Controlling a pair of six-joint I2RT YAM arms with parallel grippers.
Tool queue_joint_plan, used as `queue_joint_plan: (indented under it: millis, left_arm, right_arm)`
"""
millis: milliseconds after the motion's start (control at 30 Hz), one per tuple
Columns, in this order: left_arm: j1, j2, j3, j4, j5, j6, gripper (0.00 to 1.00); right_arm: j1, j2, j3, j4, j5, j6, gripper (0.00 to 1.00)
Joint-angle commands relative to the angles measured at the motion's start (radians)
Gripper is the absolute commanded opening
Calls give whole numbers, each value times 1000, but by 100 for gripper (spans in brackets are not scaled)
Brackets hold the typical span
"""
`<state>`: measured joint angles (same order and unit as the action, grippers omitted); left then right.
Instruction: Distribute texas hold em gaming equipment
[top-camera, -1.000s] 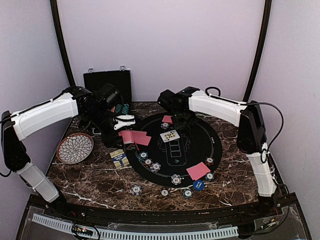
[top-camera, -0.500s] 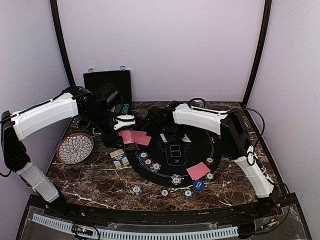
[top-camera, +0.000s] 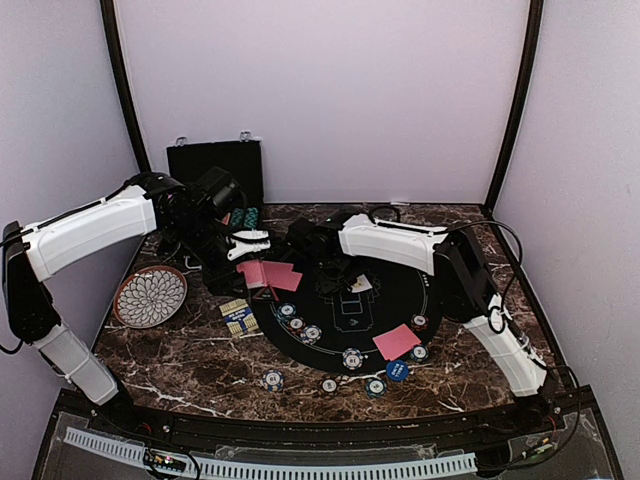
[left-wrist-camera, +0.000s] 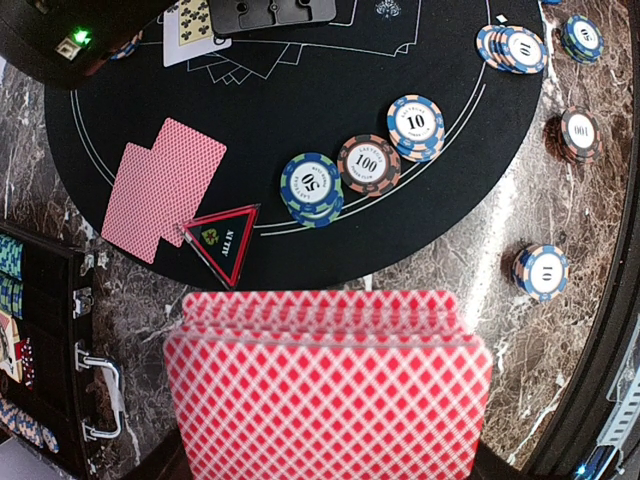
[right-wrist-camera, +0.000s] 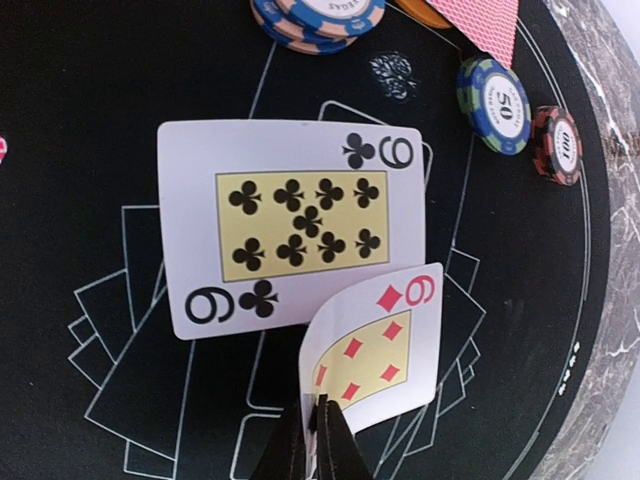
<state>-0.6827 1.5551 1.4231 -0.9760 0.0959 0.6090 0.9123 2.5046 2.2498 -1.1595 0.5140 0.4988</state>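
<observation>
Diamonds card (right-wrist-camera: 372, 350) overlaps face-up nine of clubs (right-wrist-camera: 290, 228).

My count, kind by kind.
I see at least ten chip piles (top-camera: 352, 358), one blue button disc (top-camera: 397, 370) and one orange button disc (right-wrist-camera: 425, 8) that is partly hidden. There are two face-up cards, a nine of clubs (right-wrist-camera: 290, 225) and a diamonds card (right-wrist-camera: 372, 345). Face-down red-backed cards (top-camera: 268, 274) lie at the left, front right and back of the mat. There is also one deck (left-wrist-camera: 325, 390), one triangle marker (left-wrist-camera: 222, 240), one round mat (top-camera: 400, 290), one plate (top-camera: 150, 296) and one black case (top-camera: 215, 165).
</observation>
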Motion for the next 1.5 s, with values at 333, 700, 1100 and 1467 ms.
queue_joint_plan:
  millis: [333,700,1100,1467]
  left_arm:
    - [4,-34,9,-16,10,3,0]
    - [3,-41,2,-21,14,5,0]
    - [4,-43,3,-21,13,3,0]
    - [3,-33,27,-18,20,2,0]
  right_arm:
    - [-12,29,61,91,-102,18,12]
    - [-37,-1,16,149,-198,35,35]
    - [-91,-267,-246,387,-438,101,58]
    - [-101,-590,-628,773,-807,254,76]
